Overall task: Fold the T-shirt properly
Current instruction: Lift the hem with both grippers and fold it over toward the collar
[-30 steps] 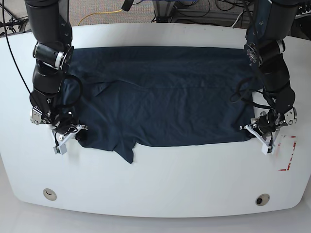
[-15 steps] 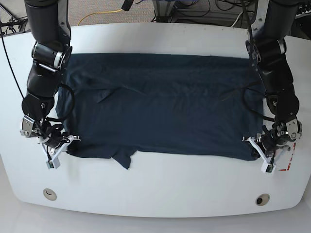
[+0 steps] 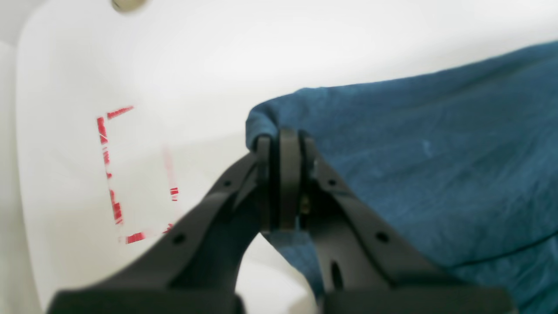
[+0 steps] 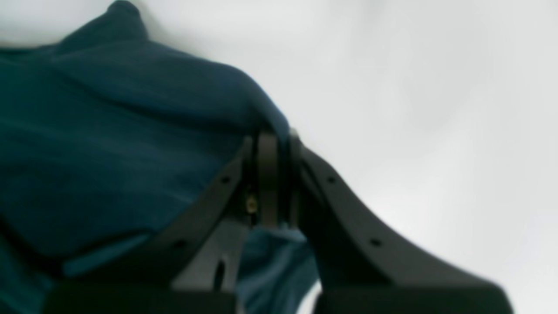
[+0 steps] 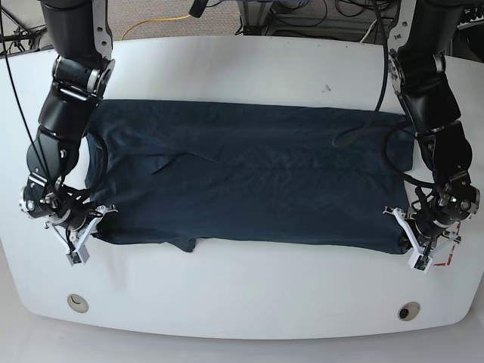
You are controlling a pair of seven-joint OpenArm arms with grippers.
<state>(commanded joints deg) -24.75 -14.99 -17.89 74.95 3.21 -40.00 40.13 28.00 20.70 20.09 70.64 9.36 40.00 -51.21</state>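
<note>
The T-shirt (image 5: 249,178) was a plain dark navy-blue garment with no print, and it lay spread flat and wide across the middle of the white table (image 5: 242,291), a long dark band running nearly from one arm to the other. Its far edge lay fairly straight, and a few soft creases crossed the cloth toward the base view's left side, where a small fold stood up from the surface. Along the near edge a short flap of cloth hung slightly below the hem line, left of centre in that view. The left gripper (image 5: 412,246), on the base view's right, sat at the near corner of the shirt, just beside a set of red corner marks (image 5: 446,253) on the table. In the left wrist view the left gripper (image 3: 283,144) had its jaws pressed together on a bunched corner of the blue cloth, which curled over the fingertips. The right gripper (image 5: 87,238), on the base view's left, sat at the opposite near corner. In the right wrist view, which was blurred, the right gripper (image 4: 272,139) likewise had its jaws pinched together with the cloth draped over and around them, the white table showing beyond.
</note>
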